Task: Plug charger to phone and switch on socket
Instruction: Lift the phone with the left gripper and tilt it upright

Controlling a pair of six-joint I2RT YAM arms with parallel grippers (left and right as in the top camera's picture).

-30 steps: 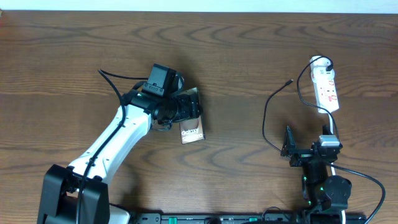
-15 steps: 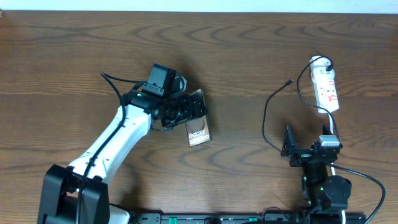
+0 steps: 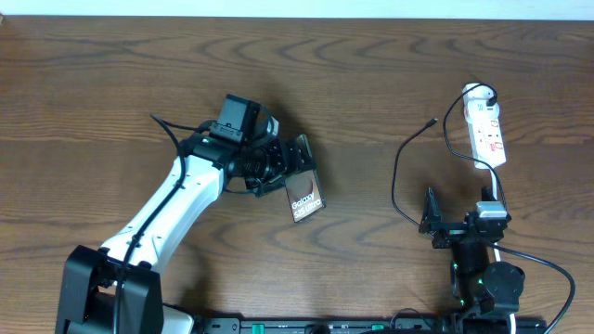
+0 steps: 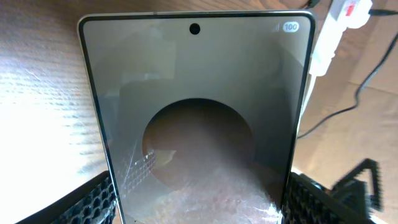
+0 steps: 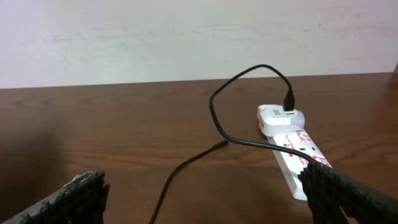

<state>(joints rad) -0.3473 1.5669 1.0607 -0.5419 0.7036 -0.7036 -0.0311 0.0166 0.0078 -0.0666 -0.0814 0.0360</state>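
My left gripper (image 3: 295, 165) is shut on the phone (image 3: 306, 197), a dark grey slab with white "Galaxy" lettering, held tilted over the table left of centre. In the left wrist view the phone (image 4: 193, 124) fills the frame between my fingers (image 4: 199, 208). The charger cable (image 3: 396, 172) loops on the right, its tip (image 3: 432, 121) lying free and its black plug (image 3: 485, 94) seated in the white socket strip (image 3: 488, 132). My right gripper (image 3: 455, 219) is open and empty, just near of the strip. The right wrist view shows the cable (image 5: 214, 112), the strip (image 5: 292, 152) and my open fingers (image 5: 205, 199).
The strip's white cord (image 3: 497, 190) runs down towards the right arm. Thick black robot cables (image 3: 543, 264) trail at the lower right. The white wall (image 3: 297, 7) lies at the top.
My left gripper has carried the phone to the right and towards the near edge, turning it. The right arm, cable and strip have not moved.
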